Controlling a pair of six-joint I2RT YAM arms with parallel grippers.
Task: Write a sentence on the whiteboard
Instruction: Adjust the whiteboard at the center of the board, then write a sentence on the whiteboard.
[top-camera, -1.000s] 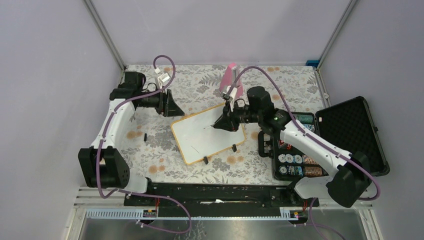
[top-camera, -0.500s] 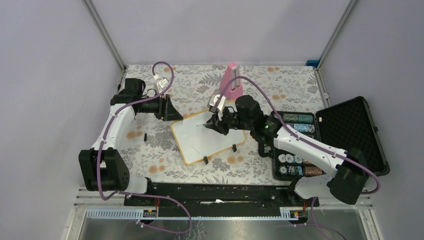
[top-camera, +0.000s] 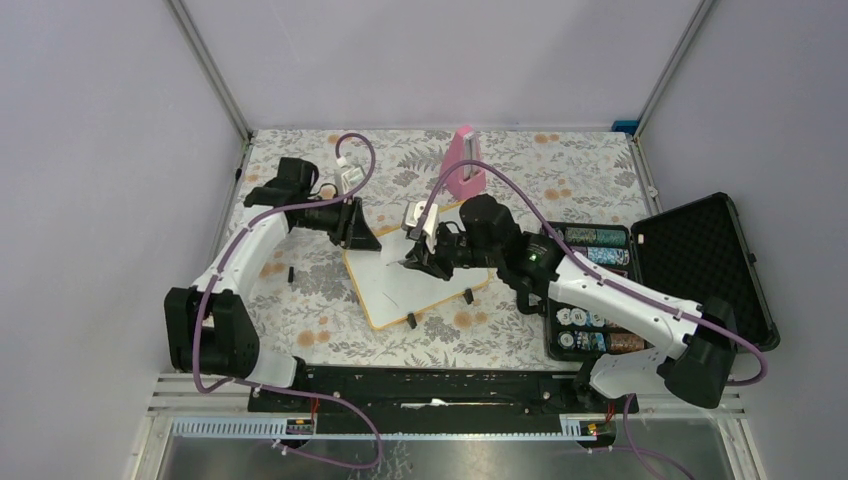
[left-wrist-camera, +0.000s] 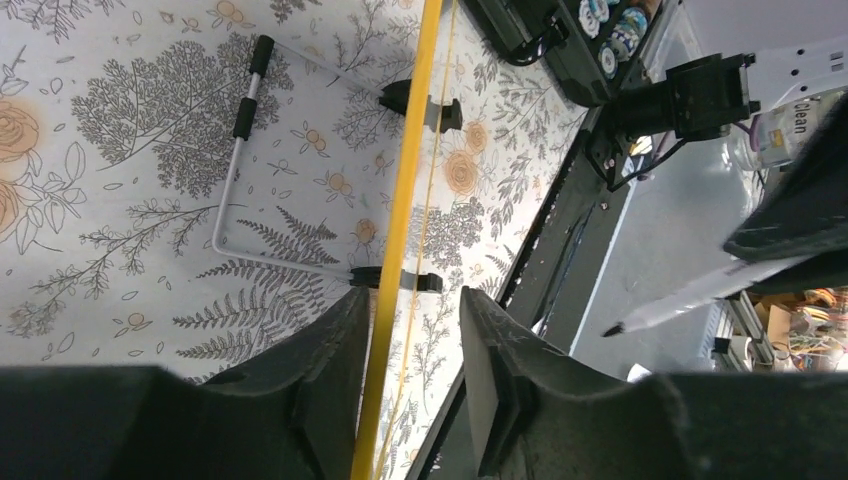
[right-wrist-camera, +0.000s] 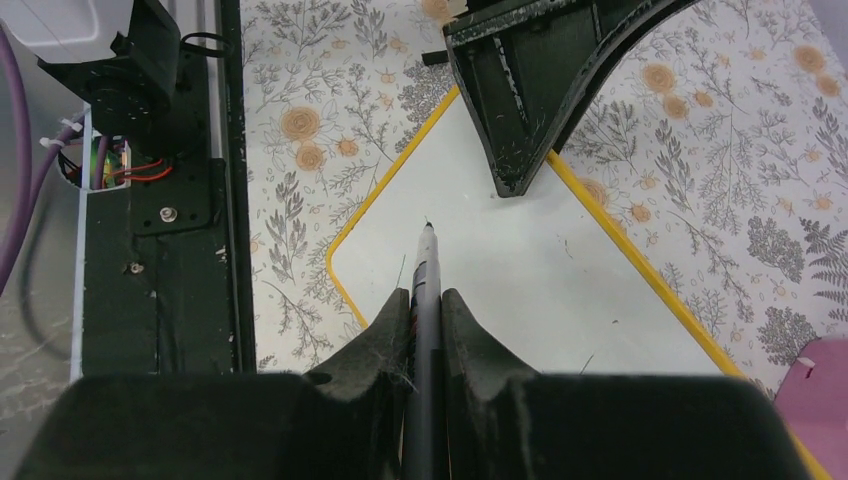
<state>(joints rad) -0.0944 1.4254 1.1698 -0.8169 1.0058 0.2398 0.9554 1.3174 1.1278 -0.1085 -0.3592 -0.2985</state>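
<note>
The whiteboard (top-camera: 420, 285) stands propped up on the floral cloth with its yellow rim and two black feet toward the front. It bears only faint stray marks; no sentence shows. My left gripper (top-camera: 366, 240) is open at the board's far left corner. In the left wrist view the rim (left-wrist-camera: 400, 200) runs edge-on between its fingers (left-wrist-camera: 412, 300), close to the left one. My right gripper (top-camera: 416, 258) is shut on a marker (right-wrist-camera: 427, 255). The marker's tip hovers at the board's left part (right-wrist-camera: 520, 270). The marker also shows in the left wrist view (left-wrist-camera: 690, 295).
An open black case (top-camera: 700, 270) with poker chips stands at the right. A pink object (top-camera: 463, 160) stands behind the board. A small black piece (top-camera: 290, 273) lies left of the board. A white wire stand (left-wrist-camera: 235, 150) shows beside the rim.
My left gripper has moved right to the board's far left corner. My right gripper has carried the marker leftward across the board.
</note>
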